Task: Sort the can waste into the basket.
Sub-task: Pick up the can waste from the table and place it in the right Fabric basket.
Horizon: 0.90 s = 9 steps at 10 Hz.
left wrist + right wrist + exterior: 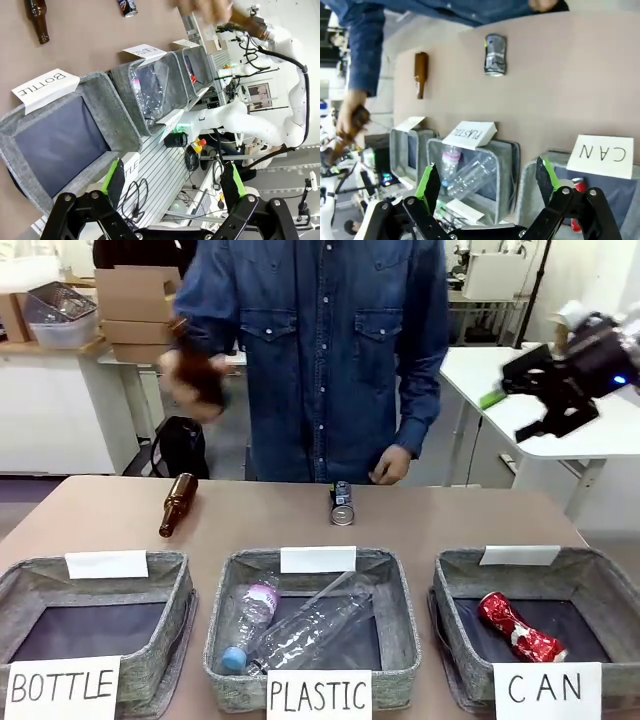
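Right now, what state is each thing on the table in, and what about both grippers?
Red can: crushed, lying in the CAN basket.
Dark can: lying on its side on the table, outside the baskets.
Brown bottle: lying on the table.
Second brown bottle: held up in the person's hand.
Clear plastic bottles: lying in the PLASTIC basket.
Left gripper: open, holding nothing.
Right gripper: open, holding nothing.

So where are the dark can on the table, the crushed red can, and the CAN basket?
dark can [342, 504], front view, middle of its body.
crushed red can [520, 628], front view, its dented middle.
CAN basket [452, 585], front view, its grey left wall.
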Motion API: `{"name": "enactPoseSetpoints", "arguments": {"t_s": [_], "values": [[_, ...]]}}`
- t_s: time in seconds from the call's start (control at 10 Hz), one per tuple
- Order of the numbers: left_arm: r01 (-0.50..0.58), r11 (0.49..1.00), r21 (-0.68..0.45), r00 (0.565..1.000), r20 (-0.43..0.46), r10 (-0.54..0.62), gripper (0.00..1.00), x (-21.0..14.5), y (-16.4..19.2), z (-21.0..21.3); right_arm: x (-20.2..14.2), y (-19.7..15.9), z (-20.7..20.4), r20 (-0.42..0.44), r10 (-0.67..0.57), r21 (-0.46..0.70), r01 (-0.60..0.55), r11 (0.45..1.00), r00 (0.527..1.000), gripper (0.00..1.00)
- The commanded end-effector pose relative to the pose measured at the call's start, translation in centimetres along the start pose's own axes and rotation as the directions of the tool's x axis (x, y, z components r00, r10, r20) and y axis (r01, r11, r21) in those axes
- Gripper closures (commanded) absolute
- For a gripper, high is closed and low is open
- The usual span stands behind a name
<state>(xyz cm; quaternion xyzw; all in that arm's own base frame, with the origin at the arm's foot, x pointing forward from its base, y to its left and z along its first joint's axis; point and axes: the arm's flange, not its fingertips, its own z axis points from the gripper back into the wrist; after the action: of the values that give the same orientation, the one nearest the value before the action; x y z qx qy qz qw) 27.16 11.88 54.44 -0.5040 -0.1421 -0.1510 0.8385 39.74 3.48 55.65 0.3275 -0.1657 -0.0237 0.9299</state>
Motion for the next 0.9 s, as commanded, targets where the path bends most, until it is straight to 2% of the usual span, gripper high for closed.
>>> {"name": "enactPoseSetpoints", "arguments": {"t_s": [0.0, 0.1, 0.2, 0.3, 0.4, 0.5, 0.6, 0.8], "values": [[0.017, 1.000, -0.004, 1.000, -0.005, -0.017, 0.00, -0.2, -0.2, 0.1, -0.7, -0.8, 1.0, 0.000, -0.010, -0.040, 0.010, 0.999, 1.000, 0.00], [0.017, 1.000, -0.004, 1.000, -0.005, -0.017, 0.00, -0.2, -0.2, 0.1, -1.1, -0.4, 0.7, 0.019, 0.000, -0.069, 0.002, 0.998, 1.000, 0.00], [0.017, 1.000, -0.004, 1.000, -0.005, -0.017, 0.00, -0.2, -0.2, 0.1, -1.3, -0.4, 0.9, 0.039, -0.002, -0.042, 0.003, 0.999, 0.999, 0.00], [0.017, 1.000, -0.004, 1.000, -0.005, -0.017, 0.00, -0.2, -0.2, 0.1, -1.0, 0.6, -0.2, 0.005, 0.042, -0.039, -0.042, 0.998, 0.999, 0.00], [0.017, 1.000, -0.004, 1.000, -0.005, -0.017, 0.00, -0.2, -0.2, 0.1, 0.7, 3.7, -4.0, -0.056, 0.113, -0.074, -0.117, 0.990, 0.992, 0.00], [0.017, 1.000, -0.004, 1.000, -0.005, -0.017, 0.00, -0.2, -0.2, 0.1, 2.7, 6.4, -8.7, -0.098, 0.116, -0.148, -0.129, 0.981, 0.988, 0.00], [0.017, 1.000, -0.004, 1.000, -0.005, -0.017, 0.00, -0.2, -0.2, 0.1, 4.7, 8.7, -13.2, -0.087, 0.098, -0.258, -0.117, 0.959, 0.991, 0.00], [0.017, 1.000, -0.004, 1.000, -0.005, -0.017, 0.00, -0.2, -0.2, 0.1, 6.9, 12.3, -21.6, -0.091, 0.078, -0.386, -0.108, 0.916, 0.993, 0.00]]}}
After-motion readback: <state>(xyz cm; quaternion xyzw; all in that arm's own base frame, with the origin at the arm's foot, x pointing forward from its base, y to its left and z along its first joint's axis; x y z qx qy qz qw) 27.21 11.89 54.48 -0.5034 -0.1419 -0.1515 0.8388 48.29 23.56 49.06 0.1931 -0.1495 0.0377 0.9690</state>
